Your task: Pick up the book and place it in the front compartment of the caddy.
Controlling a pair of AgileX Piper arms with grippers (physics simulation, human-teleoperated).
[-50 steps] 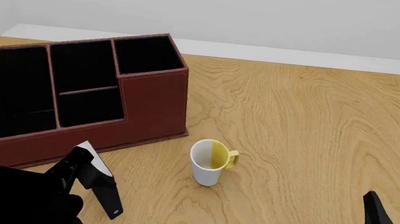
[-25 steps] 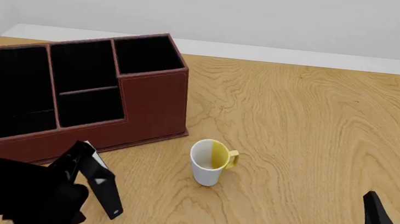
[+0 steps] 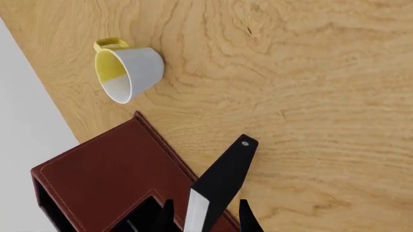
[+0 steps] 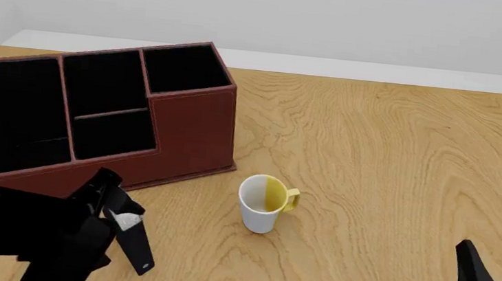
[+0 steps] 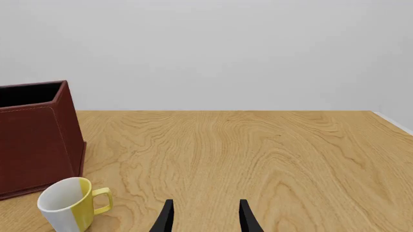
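Observation:
The book [image 4: 136, 245], thin and black with white page edges, stands tilted on the table just in front of the caddy [image 4: 191, 135]. My left gripper [image 4: 112, 202] is open and straddles the book's upper end. In the left wrist view the book [image 3: 226, 169] runs up between the two fingers, with a gap on each side, beside the caddy's reddish-brown wall [image 3: 110, 169]. My right gripper [image 4: 500, 267] is open near the table's front right, holding nothing. The right wrist view shows the right gripper [image 5: 205, 212] with bare wood ahead and the caddy [image 5: 32, 140] off to one side.
A white-and-yellow mug [image 4: 261, 204] stands upright to the right of the caddy's front corner, also seen in the wrist views [image 3: 129, 67] [image 5: 65, 208]. The left arm's black body covers the caddy's lower front-left corner.
The left arm has moved forward and up over the book's top, so its fingers now cover the white upper corner. The book, mug and right arm have not moved.

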